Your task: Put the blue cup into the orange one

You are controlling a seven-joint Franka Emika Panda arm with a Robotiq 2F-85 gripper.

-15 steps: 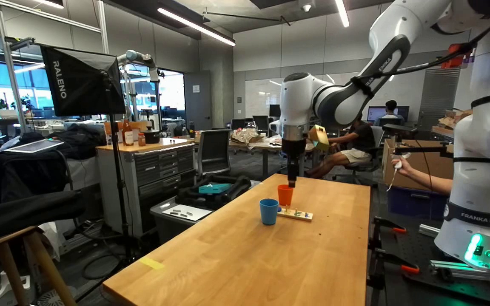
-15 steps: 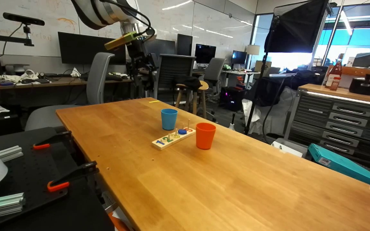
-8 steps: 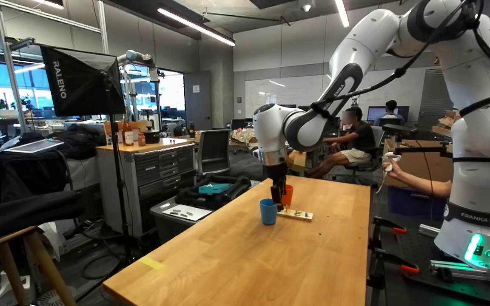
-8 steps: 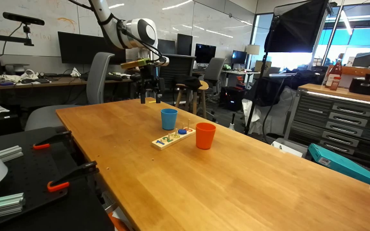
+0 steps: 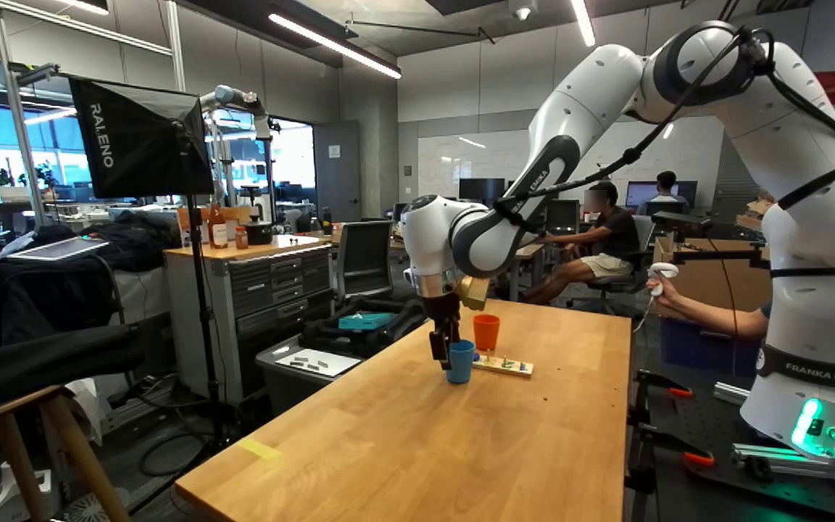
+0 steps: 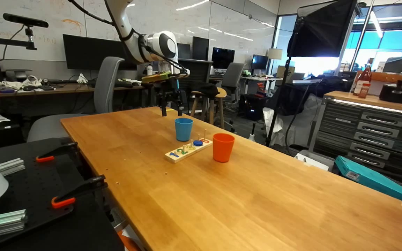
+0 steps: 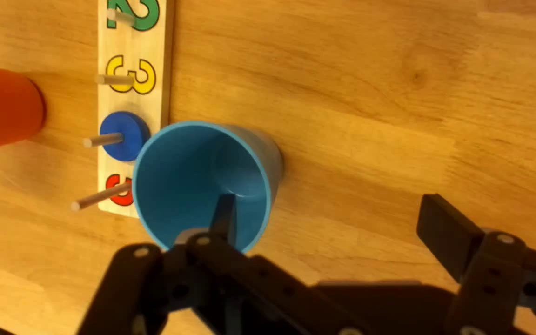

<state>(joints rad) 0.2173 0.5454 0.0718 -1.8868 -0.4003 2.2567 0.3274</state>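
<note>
Two cups, both upright on your bench (image 6: 263, 202): blue cup (image 6: 183, 129) and orange cup (image 6: 223, 147), standing apart in both exterior views. The board (image 7: 135, 102) lies between them, numerals facing up; the blue cup is just beside it. One blue disc (image 7: 134, 135) sits on a peg (image 7: 103, 140) next to the yellow 3. End effector (image 7: 328, 200): wide, fingers (image 7: 447, 232) well apart, bench wood showing in the gap. Your wrist view puts one fingertip across the mouth of the blue cup, the other over bench wood to the side. The orange cup is cut off by the edge of that view. In an exterior view your arm (image 5: 435, 232) is bent over the bench, and one finger overlaps the blue cup's edge. Whether finger and cup touch, you cannot tell. Yellow tape (image 5: 259, 449) lies on the bench top near its long edge.
</note>
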